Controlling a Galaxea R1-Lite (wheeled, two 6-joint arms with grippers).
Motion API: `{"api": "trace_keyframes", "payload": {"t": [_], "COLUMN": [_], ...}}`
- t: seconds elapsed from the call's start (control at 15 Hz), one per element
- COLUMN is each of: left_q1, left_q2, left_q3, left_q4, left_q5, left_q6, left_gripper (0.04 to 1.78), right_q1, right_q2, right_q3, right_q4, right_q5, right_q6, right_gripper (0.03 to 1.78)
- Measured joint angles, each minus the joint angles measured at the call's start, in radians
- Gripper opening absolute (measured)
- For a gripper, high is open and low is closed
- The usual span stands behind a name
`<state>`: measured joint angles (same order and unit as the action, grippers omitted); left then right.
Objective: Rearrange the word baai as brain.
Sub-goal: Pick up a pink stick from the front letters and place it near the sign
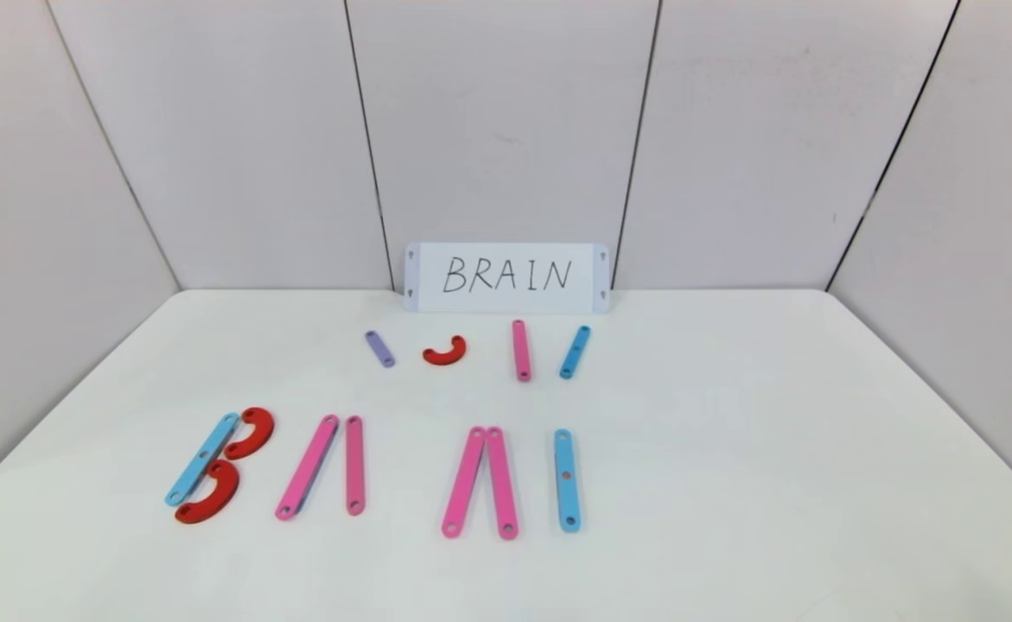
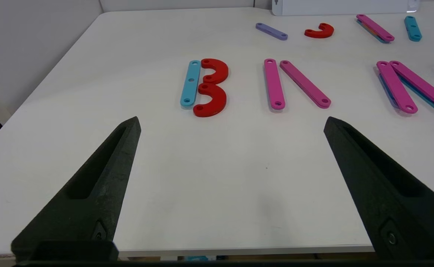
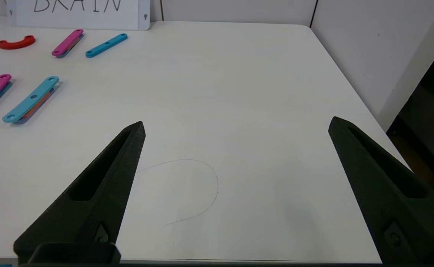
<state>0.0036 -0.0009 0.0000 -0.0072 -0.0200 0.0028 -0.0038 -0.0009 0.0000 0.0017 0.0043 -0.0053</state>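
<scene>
Bare table [image 1: 730, 518] right of the blue strip [image 1: 566, 480].

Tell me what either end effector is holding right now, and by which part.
Nothing is held. The left end effector and right end effector are both open over bare table, apart from the letter pieces.

Matt strips [image 1: 566, 480], smooth white table [image 1: 730, 432]

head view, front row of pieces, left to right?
blue strip → two red curves → slanted pink strip → upright pink strip → pink pair joined at top → lone blue strip
</scene>
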Motion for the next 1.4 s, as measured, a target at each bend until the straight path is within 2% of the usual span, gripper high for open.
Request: {"api": "trace_keyframes", "payload": {"t": [0.4, 0.6, 0.8, 1.0, 1.4], "left_q1": [0.000, -0.001, -0.001, 0.000, 0.001], "left_q2": [0.000, 0.004, 0.057, 0.178, 0.535], "left_q3": [-0.002, -0.050, -0.160, -0.290, -0.624], "left_q4": [0.014, 0.026, 0.056, 0.062, 0.096], "left_q5": [-0.001, -0.007, -0.009, -0.011, -0.009], "left_q6": [0.025, 0.028, 0.028, 0.028, 0.029], "left_gripper": [1.74, 1.74, 1.74, 1.74, 1.74], "right_q1": [-0.001, 0.000, 0.001, 0.003, 0.005], "right_q2": [0.000, 0.001, 0.043, 0.156, 0.535], "right_q3": [-0.005, -0.073, -0.179, -0.300, -0.608], "right_q4": [-0.006, 0.019, 0.028, 0.029, 0.028], "right_q5": [-0.003, -0.001, 0.004, 0.009, 0.018], "right_q6": [-0.008, -0.004, -0.006, -0.006, -0.004], "right_gripper": [1.73, 1.73, 1.73, 1.73, 1.73]}}
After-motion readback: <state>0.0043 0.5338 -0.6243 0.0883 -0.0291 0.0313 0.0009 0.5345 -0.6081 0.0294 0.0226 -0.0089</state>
